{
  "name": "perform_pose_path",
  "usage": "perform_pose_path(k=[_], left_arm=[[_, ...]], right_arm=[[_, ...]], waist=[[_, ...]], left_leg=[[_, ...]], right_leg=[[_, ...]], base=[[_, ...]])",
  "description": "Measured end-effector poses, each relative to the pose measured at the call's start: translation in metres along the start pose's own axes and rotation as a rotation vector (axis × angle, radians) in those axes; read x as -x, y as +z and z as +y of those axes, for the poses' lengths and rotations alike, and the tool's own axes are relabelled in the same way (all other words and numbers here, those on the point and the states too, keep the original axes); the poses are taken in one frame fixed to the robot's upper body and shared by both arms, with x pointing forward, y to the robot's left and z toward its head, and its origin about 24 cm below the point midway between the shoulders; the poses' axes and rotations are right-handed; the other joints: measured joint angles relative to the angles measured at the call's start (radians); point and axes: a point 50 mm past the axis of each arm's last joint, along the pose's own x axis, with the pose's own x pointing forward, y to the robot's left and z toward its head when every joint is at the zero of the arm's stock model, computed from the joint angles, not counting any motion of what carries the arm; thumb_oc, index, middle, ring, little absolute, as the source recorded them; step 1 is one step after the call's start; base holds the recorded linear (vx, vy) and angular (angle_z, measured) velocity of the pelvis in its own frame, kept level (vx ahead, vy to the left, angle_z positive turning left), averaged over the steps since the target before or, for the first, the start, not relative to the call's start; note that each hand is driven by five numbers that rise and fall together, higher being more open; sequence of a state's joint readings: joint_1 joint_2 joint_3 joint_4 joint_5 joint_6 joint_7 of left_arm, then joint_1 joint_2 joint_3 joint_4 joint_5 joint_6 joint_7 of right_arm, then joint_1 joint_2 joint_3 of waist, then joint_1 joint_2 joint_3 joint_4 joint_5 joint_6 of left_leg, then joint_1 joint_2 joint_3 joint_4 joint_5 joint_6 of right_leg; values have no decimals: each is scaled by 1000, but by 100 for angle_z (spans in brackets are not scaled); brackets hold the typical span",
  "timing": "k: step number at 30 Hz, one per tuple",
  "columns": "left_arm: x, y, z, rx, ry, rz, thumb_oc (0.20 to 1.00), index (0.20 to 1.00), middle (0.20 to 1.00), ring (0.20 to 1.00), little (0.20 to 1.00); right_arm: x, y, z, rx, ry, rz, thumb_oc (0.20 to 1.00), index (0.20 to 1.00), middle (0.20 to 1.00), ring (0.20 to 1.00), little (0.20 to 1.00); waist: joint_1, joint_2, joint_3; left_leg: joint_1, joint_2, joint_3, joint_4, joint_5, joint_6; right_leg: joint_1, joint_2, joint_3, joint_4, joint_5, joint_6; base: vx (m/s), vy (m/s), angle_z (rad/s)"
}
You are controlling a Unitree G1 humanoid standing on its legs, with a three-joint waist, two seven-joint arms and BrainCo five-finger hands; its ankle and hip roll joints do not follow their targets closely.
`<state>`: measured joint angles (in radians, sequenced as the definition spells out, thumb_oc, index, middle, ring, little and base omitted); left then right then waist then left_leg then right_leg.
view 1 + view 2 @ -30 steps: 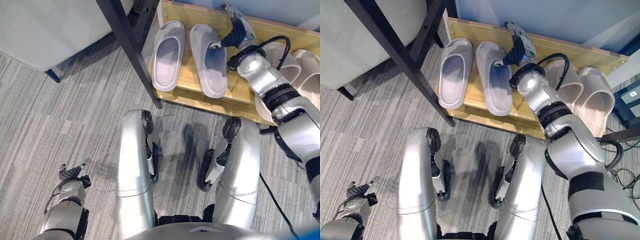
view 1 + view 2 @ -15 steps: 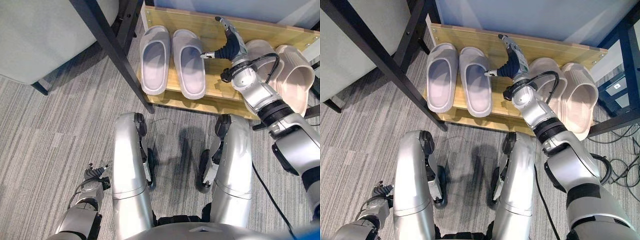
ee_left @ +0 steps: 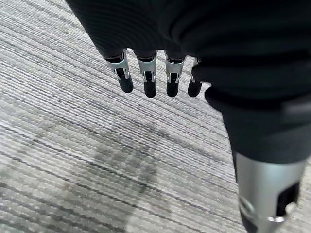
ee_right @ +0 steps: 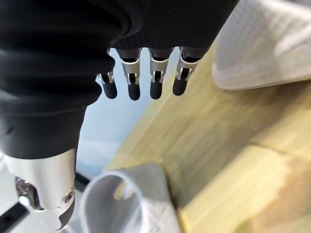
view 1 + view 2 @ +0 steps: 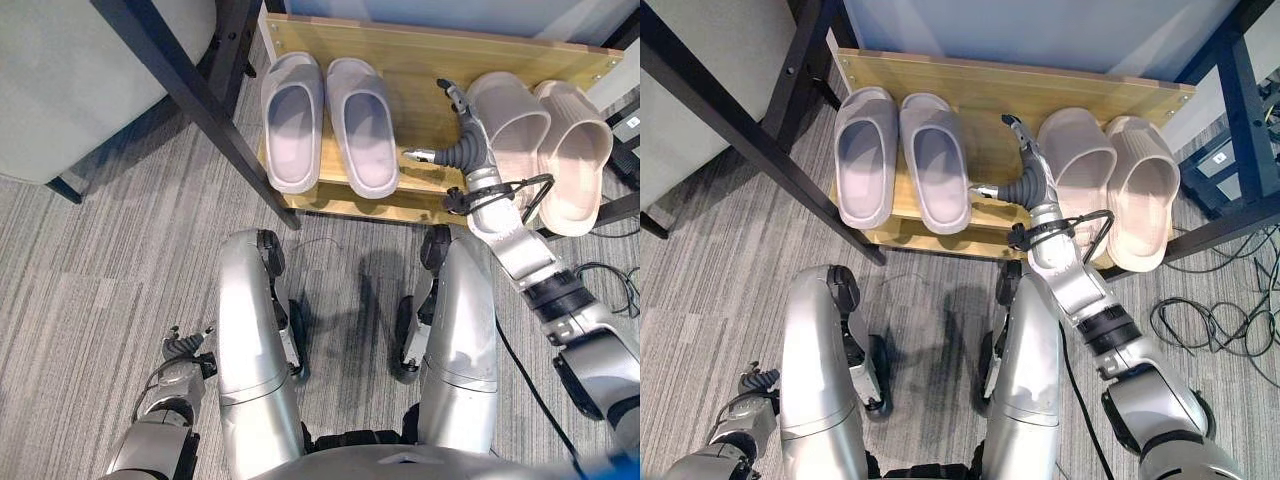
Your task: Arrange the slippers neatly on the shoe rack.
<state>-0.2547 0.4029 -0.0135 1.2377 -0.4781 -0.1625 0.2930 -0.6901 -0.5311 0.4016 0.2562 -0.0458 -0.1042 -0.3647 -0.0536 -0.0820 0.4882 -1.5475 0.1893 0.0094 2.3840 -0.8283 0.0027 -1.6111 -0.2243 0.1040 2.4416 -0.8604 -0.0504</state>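
Two grey slippers [image 5: 292, 125] [image 5: 362, 130] lie side by side, toes to the back, on the left part of the wooden shoe rack [image 5: 420, 70]. On its right part lie two beige slippers [image 5: 508, 118] [image 5: 573, 152], heels over the front edge. My right hand [image 5: 463, 152] hovers over the bare wood between the pairs, close beside the left beige slipper, open, fingers straight and thumb pointing at the grey pair. Its wrist view shows the fingers [image 4: 131, 77] above the shelf, holding nothing. My left hand [image 5: 186, 350] hangs low over the carpet, open.
A black frame leg [image 5: 190, 95] slants down past the rack's left end, with a pale grey seat [image 5: 70, 90] behind it. Another black frame [image 5: 1245, 90] stands at the rack's right. Cables [image 5: 1200, 325] loop on the grey carpet at the right.
The camera has shifted, so the whole rack sits further left in view. My right hand has drawn back from the rear of the shelf toward its front, away from the right grey slipper.
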Motion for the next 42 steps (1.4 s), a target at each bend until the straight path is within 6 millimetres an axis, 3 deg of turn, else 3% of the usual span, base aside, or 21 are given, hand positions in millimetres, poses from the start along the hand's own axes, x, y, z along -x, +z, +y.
perform_pose_path(k=[7, 20, 24, 30, 36, 42], left_arm=[[0, 4, -1, -26, 6, -31, 1000, 1000, 1000, 1000, 1000], [2, -8, 5, 4, 47, 8, 1000, 1000, 1000, 1000, 1000], [-1, 12, -1, 68, 56, -40, 1000, 1000, 1000, 1000, 1000], [-1, 23, -5, 85, 53, -80, 1000, 1000, 1000, 1000, 1000], [0, 16, -2, 76, 63, -63, 1000, 1000, 1000, 1000, 1000], [3, 5, -7, 73, 64, -27, 1000, 1000, 1000, 1000, 1000]], right_arm=[[10, 3, 2, -12, 26, -29, 1000, 1000, 1000, 1000, 1000], [20, 7, 33, 12, 186, -55, 1000, 1000, 1000, 1000, 1000], [21, 11, 37, -9, 188, -66, 1000, 1000, 1000, 1000, 1000], [20, 16, 44, -34, 186, -74, 1000, 1000, 1000, 1000, 1000], [21, 27, 57, -79, 198, -100, 1000, 1000, 1000, 1000, 1000], [21, 28, 59, -80, 191, -102, 1000, 1000, 1000, 1000, 1000]], waist=[[9, 3, 2], [15, 12, 47], [8, 5, 58], [3, 7, 61], [6, 7, 61], [7, 7, 61]], left_leg=[[1, -1, 3, -7, 0, 1], [6, -3, -4, 18, 0, 1], [5, -3, -5, 18, -1, 0], [5, -4, -5, 17, -4, -6], [5, -4, -5, 17, -5, -7], [5, -3, -6, 18, -6, -8]], right_leg=[[2, -2, 0, -6, 1, -2], [11, -1, 2, 16, -1, 0], [12, 0, 2, 17, -2, 2], [12, 1, 3, 18, -4, 6], [11, 3, 3, 17, -5, 8], [10, 4, 3, 18, -5, 8]], base=[[-34, 3, 1], [-21, -7, 0], [0, 0, 0], [11, -3, 0], [10, 0, 0], [11, 0, 0]])
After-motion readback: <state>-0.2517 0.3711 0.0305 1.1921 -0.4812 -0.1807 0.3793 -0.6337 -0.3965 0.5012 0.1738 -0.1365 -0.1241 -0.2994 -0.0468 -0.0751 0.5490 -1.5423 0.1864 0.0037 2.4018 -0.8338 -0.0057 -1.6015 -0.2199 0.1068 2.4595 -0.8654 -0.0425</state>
